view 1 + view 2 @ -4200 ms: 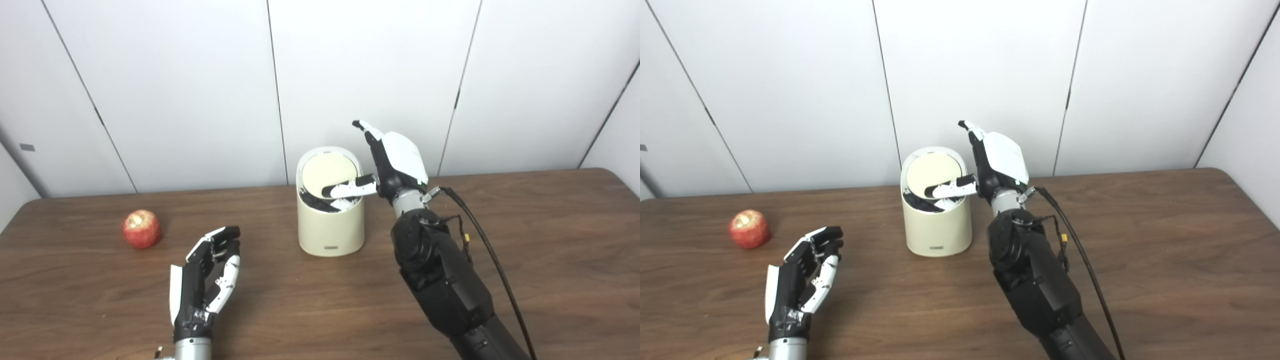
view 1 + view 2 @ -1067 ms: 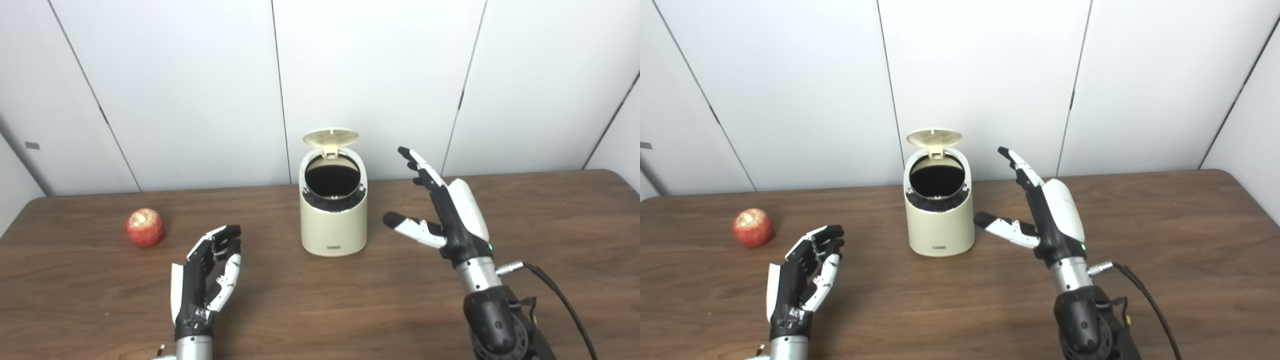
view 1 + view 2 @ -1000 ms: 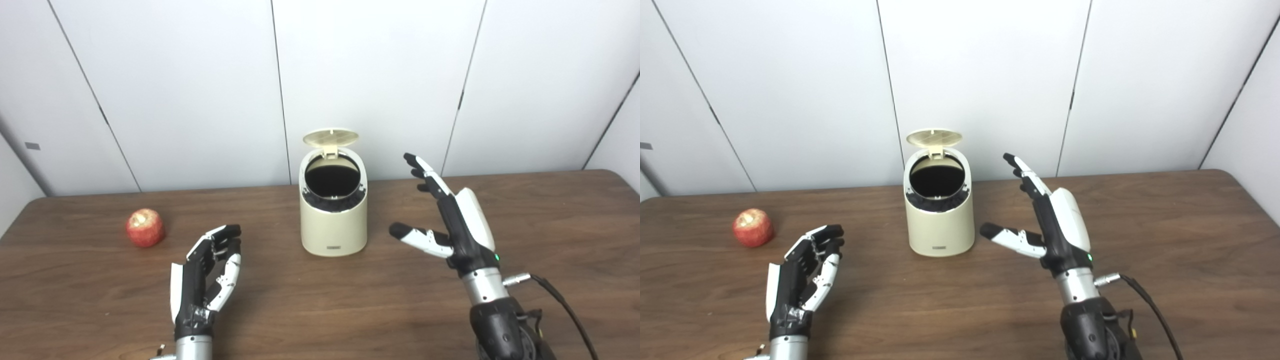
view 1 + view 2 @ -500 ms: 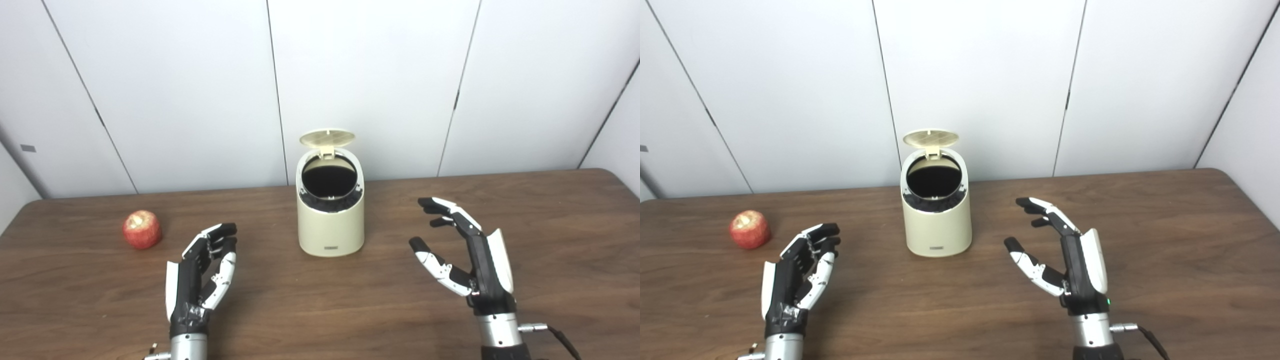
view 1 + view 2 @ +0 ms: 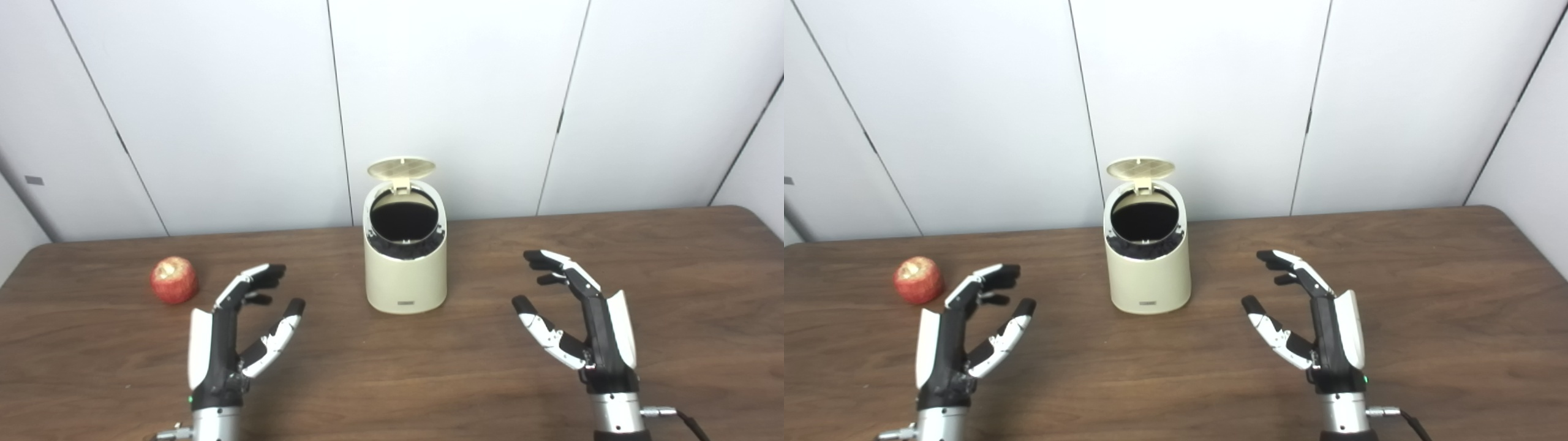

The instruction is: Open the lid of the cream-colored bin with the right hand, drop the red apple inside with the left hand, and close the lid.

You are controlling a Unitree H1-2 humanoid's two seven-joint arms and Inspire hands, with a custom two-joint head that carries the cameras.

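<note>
Black bin (image 5: 405, 269) interior, contents unseen

The bin (image 5: 405, 269) interior is too dark to make out.

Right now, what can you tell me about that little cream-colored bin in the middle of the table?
The cream-colored bin is a small upright tub with rounded sides, of what looks like smooth plastic. Its round lid is flipped up on a hinge at the back, showing a ribbed underside. The slanted mouth is open, with a dark ring and a dark inside; what is inside cannot be seen. A small label sits low on the front. It stands on the brown wooden table, near the far edge, and neither hand touches it.
</note>
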